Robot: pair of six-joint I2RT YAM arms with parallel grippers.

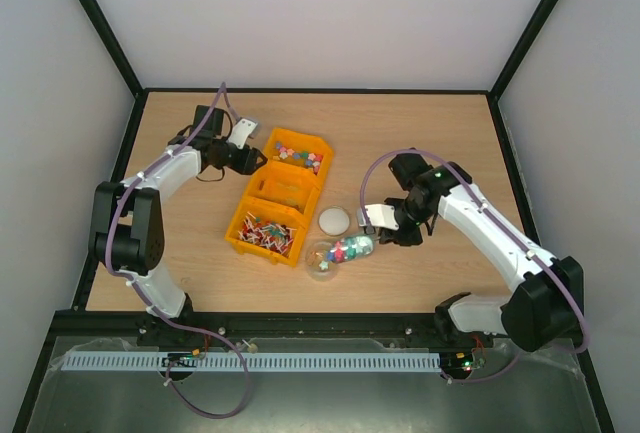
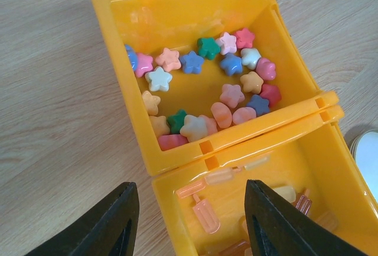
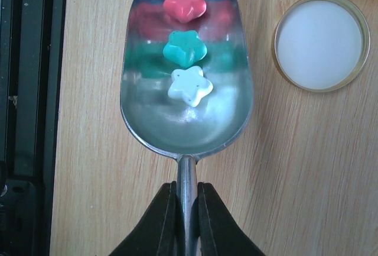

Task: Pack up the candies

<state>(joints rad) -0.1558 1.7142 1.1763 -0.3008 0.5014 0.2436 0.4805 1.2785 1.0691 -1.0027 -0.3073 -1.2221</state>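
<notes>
Right gripper (image 3: pixel 187 194) jaws pinch the scoop (image 3: pixel 189 129) handle, three candies (image 3: pixel 185 48) in its bowl, right of the yellow bin (image 2: pixel 177 7). Left gripper (image 2: pixel 190 208) jaws spread above the bin, at the divider next to its candy-filled end compartment

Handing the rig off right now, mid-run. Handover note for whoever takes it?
The left gripper is open and holds nothing. It sits above the yellow bin, at the divider next to the compartment holding the candies.
The right gripper is shut on the scoop handle. At least three candies are in the bowl, and the tip is at the jar mouth.
Done: some candies are in the jar.
Left: most are in the bin. The lid is off, on the table beside the jar.
</notes>
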